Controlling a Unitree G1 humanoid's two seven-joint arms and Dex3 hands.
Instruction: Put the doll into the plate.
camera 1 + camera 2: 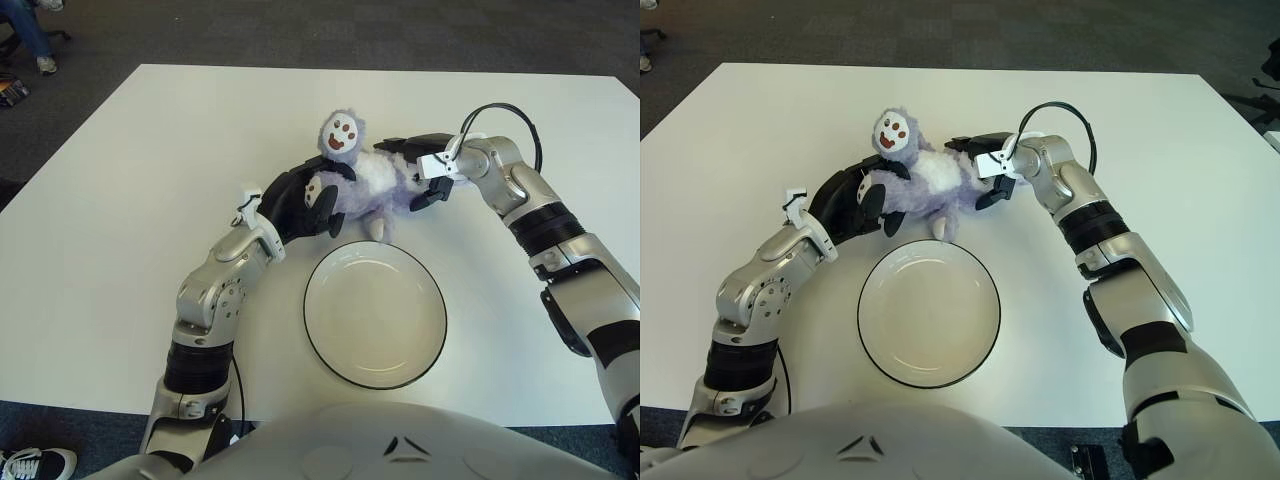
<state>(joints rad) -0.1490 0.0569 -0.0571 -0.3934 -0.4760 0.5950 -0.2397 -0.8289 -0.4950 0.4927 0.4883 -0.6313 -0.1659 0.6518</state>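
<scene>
1. The doll (362,178) is lying on the table (120,200), just beyond the plate (375,312), not yet in it.
2. The left hand (300,205) is curling its fingers around the doll's leg.
3. The right hand (425,170) is closing its still open fingers on the opposite side, likely for a shared lift.
4. The plate is sitting close, keeping the carry short.
5. Dark carpet (300,30) is surrounding the white table.
</scene>
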